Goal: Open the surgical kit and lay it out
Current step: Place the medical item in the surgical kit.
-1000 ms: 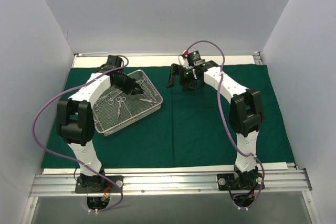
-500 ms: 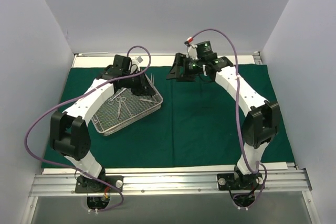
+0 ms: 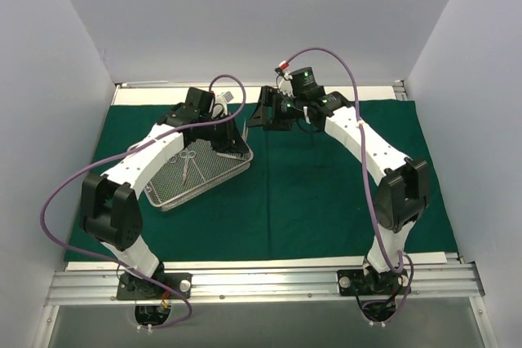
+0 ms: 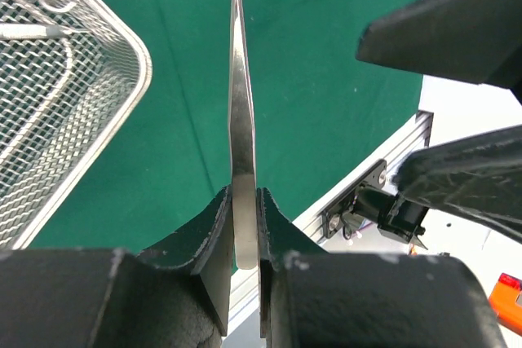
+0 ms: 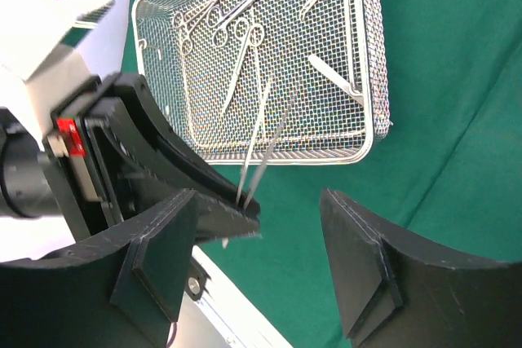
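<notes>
My left gripper (image 4: 245, 234) is shut on slender steel tweezers (image 4: 241, 120), which stick straight out past the fingertips above the dark green drape (image 4: 326, 103). In the top view it (image 3: 232, 132) hovers at the far right corner of the wire-mesh tray (image 3: 175, 201). My right gripper (image 5: 269, 275) is open, its wide jaws still short of the left gripper's fingers (image 5: 188, 177) and the tweezers (image 5: 259, 132), touching neither. Seen from above, the right gripper (image 3: 254, 113) sits close beside the left one. Ring-handled forceps and scissors (image 5: 236, 34) lie in the tray (image 5: 359, 156).
The green drape (image 3: 326, 185) covers most of the table. A white strip and metal rail (image 3: 261, 283) run along the near edge, and another rail (image 4: 367, 185) lies behind the grippers. White walls close in both sides and the back.
The left arm lifted the tweezers out of the tray and swung right. The right gripper moved left to meet it and narrowed its jaws.
</notes>
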